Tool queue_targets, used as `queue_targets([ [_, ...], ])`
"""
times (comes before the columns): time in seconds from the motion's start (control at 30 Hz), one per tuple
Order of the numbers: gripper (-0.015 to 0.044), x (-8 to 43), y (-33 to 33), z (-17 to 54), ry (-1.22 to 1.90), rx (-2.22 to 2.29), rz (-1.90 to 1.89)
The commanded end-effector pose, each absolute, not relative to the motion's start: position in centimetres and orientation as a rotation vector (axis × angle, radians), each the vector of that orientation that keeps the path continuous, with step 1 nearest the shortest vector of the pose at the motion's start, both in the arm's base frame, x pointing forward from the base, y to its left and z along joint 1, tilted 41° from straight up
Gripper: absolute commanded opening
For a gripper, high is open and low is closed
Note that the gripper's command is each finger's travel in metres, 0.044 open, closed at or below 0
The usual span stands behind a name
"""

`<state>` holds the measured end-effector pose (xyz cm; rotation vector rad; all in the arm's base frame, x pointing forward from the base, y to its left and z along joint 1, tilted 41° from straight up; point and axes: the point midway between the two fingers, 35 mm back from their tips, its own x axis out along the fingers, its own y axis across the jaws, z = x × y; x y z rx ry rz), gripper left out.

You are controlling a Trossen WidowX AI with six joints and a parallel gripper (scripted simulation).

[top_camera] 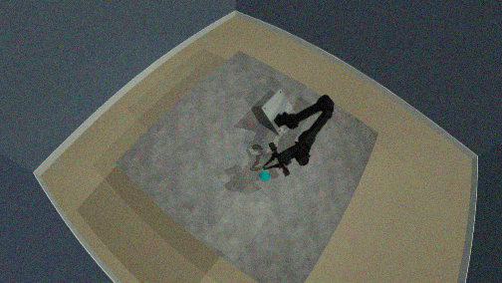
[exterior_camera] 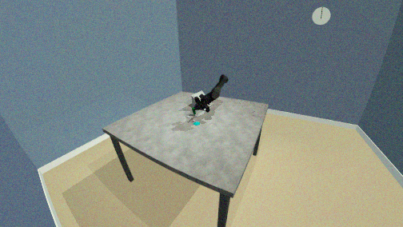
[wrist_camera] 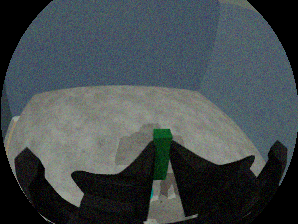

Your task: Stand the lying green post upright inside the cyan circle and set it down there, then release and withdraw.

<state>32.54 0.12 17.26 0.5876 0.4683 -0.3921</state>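
Note:
The green post (exterior_camera: 193, 111) (wrist_camera: 161, 160) is held roughly upright, its top between the fingertips and its lower part hanging below them. My gripper (top_camera: 264, 167) (wrist_camera: 161, 144) is shut on it. In the exterior view the post appears raised above the table. The flat cyan circle (top_camera: 264, 175) (exterior_camera: 196, 123) lies on the table close to the fingertips. Only a sliver of the circle shows in the wrist view, beside the left finger. The post's lower end and its exact height are hard to judge.
The grey table (top_camera: 199, 149) (exterior_camera: 160, 140) (wrist_camera: 75, 120) bears a pale plate (top_camera: 275, 106) (exterior_camera: 197, 95) near the arm's base. The arm (top_camera: 311, 132) (exterior_camera: 216, 93) reaches over the table, casting dark shadows around the circle.

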Motion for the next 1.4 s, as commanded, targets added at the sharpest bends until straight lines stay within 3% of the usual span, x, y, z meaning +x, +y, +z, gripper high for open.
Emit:
queue_targets([
  [0.0, 0.0023, 32.3, 0.0, 17.4, 0.437, 0.6, -0.401],
  [1.37, 0.0023, 30.2, -0.1, 18.7, 0.157, 0.754, -0.425],
])
